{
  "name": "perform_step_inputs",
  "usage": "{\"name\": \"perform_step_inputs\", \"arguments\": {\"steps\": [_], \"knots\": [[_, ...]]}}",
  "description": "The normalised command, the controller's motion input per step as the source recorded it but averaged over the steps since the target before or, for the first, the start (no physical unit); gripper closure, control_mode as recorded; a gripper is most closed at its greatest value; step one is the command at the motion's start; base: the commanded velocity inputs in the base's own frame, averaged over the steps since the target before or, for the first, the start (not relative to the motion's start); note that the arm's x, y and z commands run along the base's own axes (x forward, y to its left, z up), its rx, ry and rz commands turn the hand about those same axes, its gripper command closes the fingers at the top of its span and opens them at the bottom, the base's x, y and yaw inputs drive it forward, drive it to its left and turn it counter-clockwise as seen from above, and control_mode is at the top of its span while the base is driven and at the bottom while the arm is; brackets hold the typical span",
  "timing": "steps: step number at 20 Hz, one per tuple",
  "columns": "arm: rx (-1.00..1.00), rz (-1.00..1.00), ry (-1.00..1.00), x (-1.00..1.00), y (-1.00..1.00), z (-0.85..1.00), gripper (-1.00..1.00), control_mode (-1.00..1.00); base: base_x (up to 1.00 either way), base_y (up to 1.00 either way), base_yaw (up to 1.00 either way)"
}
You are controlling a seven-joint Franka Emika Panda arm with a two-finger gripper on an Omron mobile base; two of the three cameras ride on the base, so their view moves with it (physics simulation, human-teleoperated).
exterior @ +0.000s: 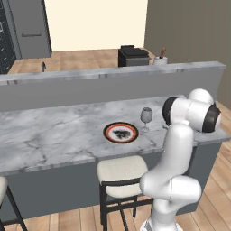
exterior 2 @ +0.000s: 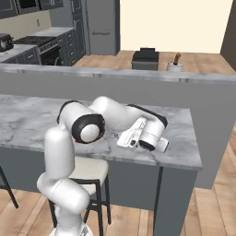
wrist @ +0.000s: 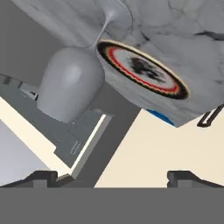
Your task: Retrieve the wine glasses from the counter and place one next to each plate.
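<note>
Jaws wide apart, wine glass [exterior: 146,116] standing beside red-rimmed plate [exterior: 121,132] — stool [exterior: 122,173] below

One wine glass [exterior: 145,116], one red-rimmed plate [exterior: 121,132], two white-seated stools [exterior: 122,174]

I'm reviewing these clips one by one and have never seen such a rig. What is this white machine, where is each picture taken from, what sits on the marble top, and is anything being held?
The white machine is a robot arm on a driving base, in a rendered kitchen. Two pictures come from cameras on the base, behind the arm to its left and right, looking over a marble-topped bar with a white-seated stool below. The third comes from a camera on the hand, so it is rolled and the scene looks upside down.

On the bar lies a plate with a reddish-brown rim, and a wine glass stands upright just beside it, apart from it. In the hand view, a bit of bright blue peeks out beyond the bar's edge; I cannot tell what it is.

The fingers stand wide apart with nothing between them, so nothing is held.
</note>
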Motion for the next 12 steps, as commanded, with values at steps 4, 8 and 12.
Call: {"name": "perform_step_inputs", "arguments": {"steps": [4, 8, 12], "knots": [[0.0, 0.0, -0.06, -0.99, 0.29, 0.85, -1.0, -1.0, 0.0, 0.0, 0.0], [0.0, 0.0, 0.0, -0.8, 0.39, 0.95, -1.0, -1.0, 0.0, 0.0, 0.0], [0.01, 0.0, 0.0, -0.57, 0.55, 0.8, -1.0, -1.0, 0.0, 0.0, 0.0]]}}
